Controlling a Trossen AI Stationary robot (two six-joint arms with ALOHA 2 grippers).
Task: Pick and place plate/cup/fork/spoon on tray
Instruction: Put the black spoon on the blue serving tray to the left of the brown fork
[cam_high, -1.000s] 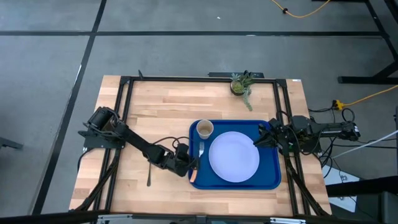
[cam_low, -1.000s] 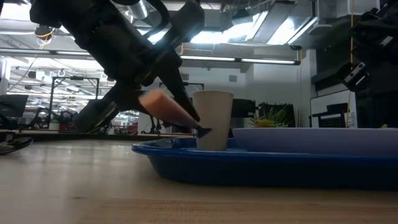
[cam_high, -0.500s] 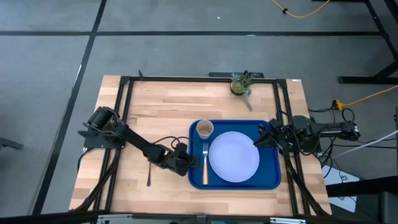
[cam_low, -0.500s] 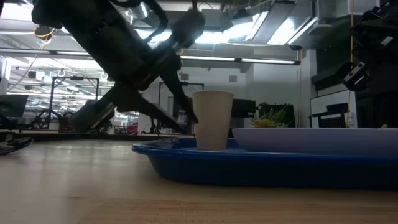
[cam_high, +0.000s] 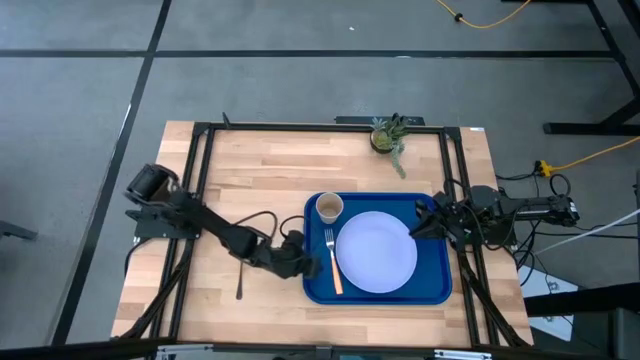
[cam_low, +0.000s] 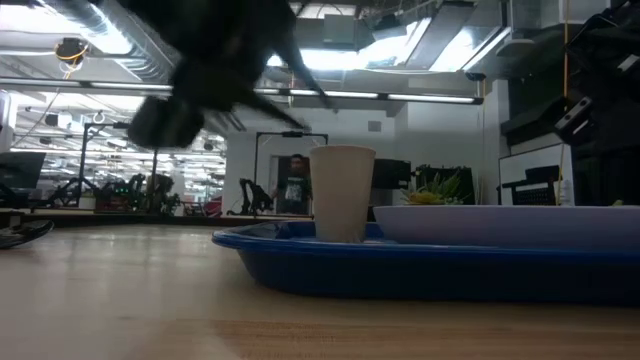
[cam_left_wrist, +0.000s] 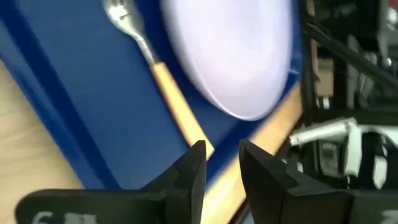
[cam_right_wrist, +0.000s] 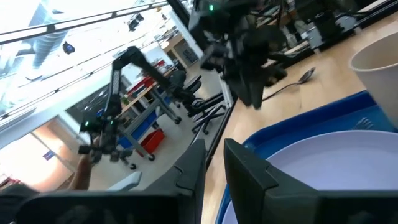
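Fork on the tray, spoon left on the table

The spoon (cam_high: 240, 284) lies nearest; the left gripper (cam_high: 300, 264), fingers slightly apart and empty, hovers beside the tray (cam_high: 312, 288) holding fork (cam_high: 333, 268), plate (cam_high: 376, 252) and cup (cam_high: 329, 208); the right gripper (cam_high: 424, 226), fingers nearly together, waits right.

Deep-blue tray (cam_high: 430, 290) carries a pale lavender-white plate (cam_high: 376, 252). At the plate's ten o'clock sits a tan cup (cam_high: 329, 207) with a pale rim. At its nine o'clock lies the fork (cam_high: 333, 262): silvery tines, orange handle. A dark spoon (cam_high: 240, 283) rests on the light striped wood table (cam_high: 260, 180). Green plant (cam_high: 388, 135) at twelve o'clock.
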